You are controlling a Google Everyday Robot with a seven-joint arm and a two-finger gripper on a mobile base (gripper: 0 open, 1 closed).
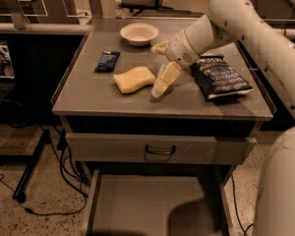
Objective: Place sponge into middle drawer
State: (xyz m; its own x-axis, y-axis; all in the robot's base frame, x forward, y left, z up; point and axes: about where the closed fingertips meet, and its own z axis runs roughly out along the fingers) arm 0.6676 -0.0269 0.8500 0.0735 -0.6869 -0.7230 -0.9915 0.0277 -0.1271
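Observation:
The pale yellow sponge [133,79] lies flat on the grey cabinet top [88,100], left of centre. My gripper [162,65] hangs just right of the sponge, open and empty. Its lower cream finger [164,80] points down at the cabinet top beside the sponge's right end. Its upper finger [160,47] is near the bowl. The middle drawer [147,205] is pulled out below the cabinet front, and its grey floor is bare.
A white bowl [139,33] stands at the back of the top. A small dark packet [107,61] lies left of the sponge. A dark blue chip bag [219,76] lies to the right under my arm. The top drawer front [160,149] with its handle is shut.

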